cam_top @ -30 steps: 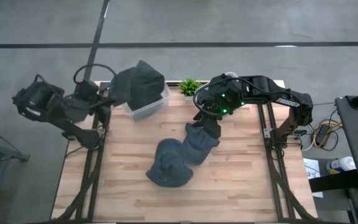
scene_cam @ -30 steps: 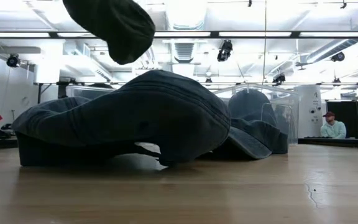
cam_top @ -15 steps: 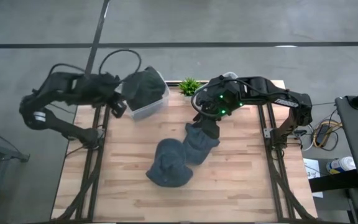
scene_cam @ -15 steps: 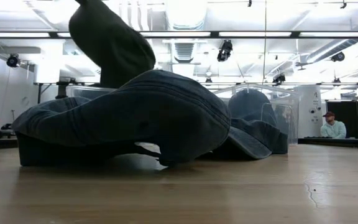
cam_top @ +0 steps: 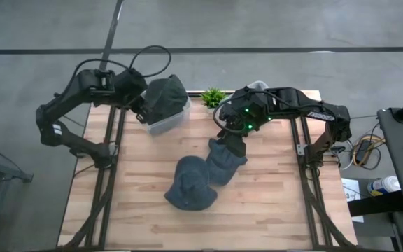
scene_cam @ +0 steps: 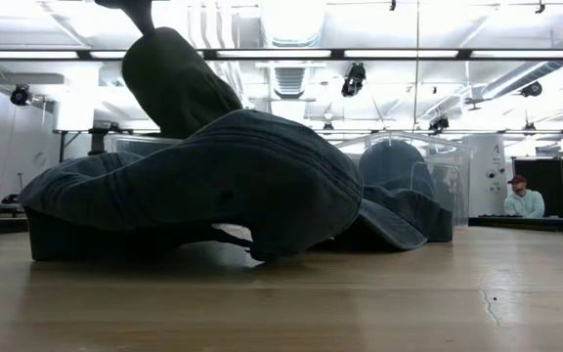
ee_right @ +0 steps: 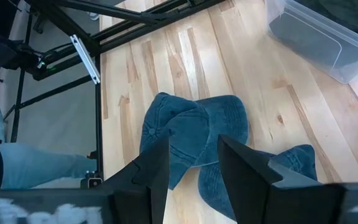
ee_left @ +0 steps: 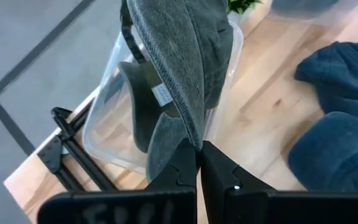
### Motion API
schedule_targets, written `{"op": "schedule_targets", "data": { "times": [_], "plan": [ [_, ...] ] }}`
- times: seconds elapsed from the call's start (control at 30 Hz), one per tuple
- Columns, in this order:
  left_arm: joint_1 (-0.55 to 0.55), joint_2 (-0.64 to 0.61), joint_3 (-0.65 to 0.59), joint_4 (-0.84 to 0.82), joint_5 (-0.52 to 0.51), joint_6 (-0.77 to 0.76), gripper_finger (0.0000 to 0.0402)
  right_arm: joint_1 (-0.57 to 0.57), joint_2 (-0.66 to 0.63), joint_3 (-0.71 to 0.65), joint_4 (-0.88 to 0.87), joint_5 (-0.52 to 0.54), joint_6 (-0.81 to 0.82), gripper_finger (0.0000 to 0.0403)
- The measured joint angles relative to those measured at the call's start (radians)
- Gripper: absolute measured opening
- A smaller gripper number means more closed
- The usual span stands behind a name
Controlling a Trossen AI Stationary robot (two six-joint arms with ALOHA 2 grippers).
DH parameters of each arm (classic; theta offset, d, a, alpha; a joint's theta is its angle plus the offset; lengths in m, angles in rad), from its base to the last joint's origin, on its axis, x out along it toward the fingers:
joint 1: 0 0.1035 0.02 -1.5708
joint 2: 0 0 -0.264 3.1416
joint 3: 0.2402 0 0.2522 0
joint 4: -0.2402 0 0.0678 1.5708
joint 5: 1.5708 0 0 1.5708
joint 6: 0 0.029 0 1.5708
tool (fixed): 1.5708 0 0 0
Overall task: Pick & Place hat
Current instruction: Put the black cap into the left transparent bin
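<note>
On the wooden table (cam_top: 145, 210), two blue denim hats lay overlapping near the middle: one (cam_top: 189, 183) toward the front edge, the other (cam_top: 226, 159) just behind it, under the right arm. A clear bin (cam_top: 161, 120) stood at the table's back left corner, with a small green plant (cam_top: 213, 96) beside it.

The left hand (ee_left: 198, 163) was pressed shut on the edge of a dark grey hat (cam_top: 165, 98), which hung over the bin, its lower part seemingly already inside the walls. The wrist view showed the fabric pinched at the brim seam, the crown draping down into the container.

The step in hand looked to be the drop into the bin. To do it well, the left hand would need to lower until most of the hat sat below the rim, then open only once the crown was centred, so no part would catch on the wall or spill over the table's edge. A straight lift afterwards would keep the fingers from dragging the cloth back out.

The right hand (ee_right: 193, 163) hovered above the rear blue hat with its fingers apart and nothing between them, apparently waiting to take that hat in turn.
</note>
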Motion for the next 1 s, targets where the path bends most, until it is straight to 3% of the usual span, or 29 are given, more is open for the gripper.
{"op": "schedule_targets", "data": {
  "times": [0.33, 0.6, 1.0],
  "plan": [
    [0.056, 0.022, 0.036, -0.001, 0.186, -0.083, 0.0000, 0.000, 0.000, 0.000, 0.000, 0.000, -0.004, 0.0132],
    [0.128, 0.034, 0.122, 0.000, 0.211, -0.115, 0.0000, 0.000, 0.000, -0.003, 0.000, 0.000, -0.013, 0.0125],
    [0.156, 0.141, 0.121, 0.001, 0.243, -0.061, 0.0000, 0.000, -0.001, -0.003, 0.000, 0.001, -0.025, 0.0127]
  ]
}}
